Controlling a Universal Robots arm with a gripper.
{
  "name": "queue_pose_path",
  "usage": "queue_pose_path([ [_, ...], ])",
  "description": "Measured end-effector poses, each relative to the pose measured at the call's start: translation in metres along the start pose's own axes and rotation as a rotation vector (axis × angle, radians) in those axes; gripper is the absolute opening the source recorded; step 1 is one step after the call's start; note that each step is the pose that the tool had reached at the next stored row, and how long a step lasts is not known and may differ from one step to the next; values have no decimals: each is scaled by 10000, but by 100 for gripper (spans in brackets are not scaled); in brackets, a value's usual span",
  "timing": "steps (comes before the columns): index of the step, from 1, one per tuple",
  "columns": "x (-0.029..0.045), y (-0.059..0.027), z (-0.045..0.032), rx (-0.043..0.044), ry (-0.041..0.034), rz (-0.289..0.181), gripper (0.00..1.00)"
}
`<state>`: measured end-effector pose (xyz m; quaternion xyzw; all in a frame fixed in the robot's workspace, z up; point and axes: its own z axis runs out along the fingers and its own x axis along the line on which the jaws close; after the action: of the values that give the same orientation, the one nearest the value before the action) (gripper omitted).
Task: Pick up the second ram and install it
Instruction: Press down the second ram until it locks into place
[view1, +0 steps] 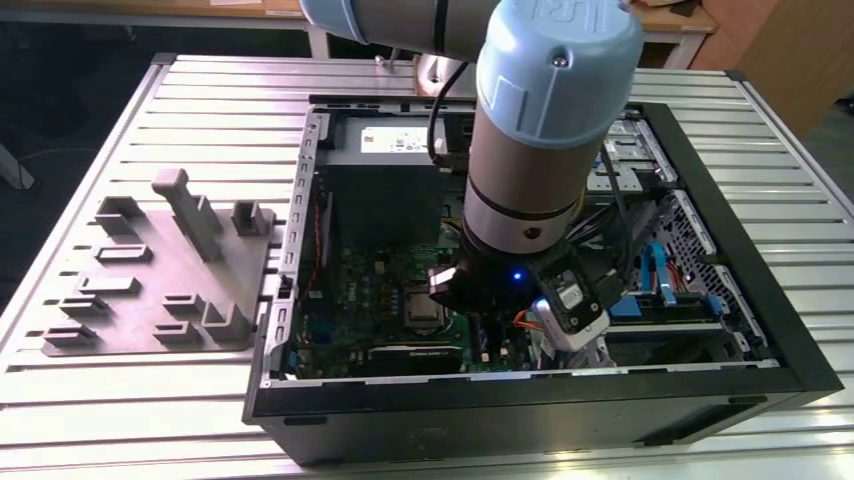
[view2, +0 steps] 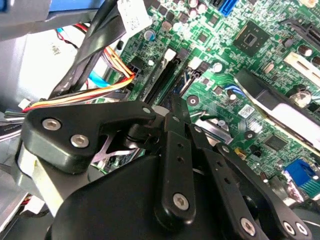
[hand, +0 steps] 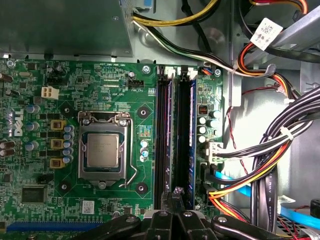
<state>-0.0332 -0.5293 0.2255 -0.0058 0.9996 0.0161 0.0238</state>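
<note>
My gripper (hand: 173, 194) is down inside the open computer case (view1: 534, 395), over the green board (hand: 75, 80). Its two black fingers stand pressed together, shut, with nothing long sticking out between them. In the first wrist view the tips sit at one end of two long black sockets (hand: 162, 140), on the line between the pair. In the second wrist view the gripper (view2: 177, 107) points at the near end of the same sockets (view2: 167, 75). A dark strip fills each socket. I cannot tell the second ram apart from the sockets.
The processor socket (hand: 101, 151) lies beside the slots. Bundles of black, red, orange and yellow cables (hand: 270, 165) crowd their other side. On the slatted table at the exterior view's left lies a grey fixture plate (view1: 160, 270) with upright blocks. The arm's wrist (view1: 534, 180) covers the case's middle.
</note>
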Motion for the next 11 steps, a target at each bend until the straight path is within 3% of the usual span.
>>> queue_pose_path([
  [11,2,-2,49,-1,0,0,10],
])
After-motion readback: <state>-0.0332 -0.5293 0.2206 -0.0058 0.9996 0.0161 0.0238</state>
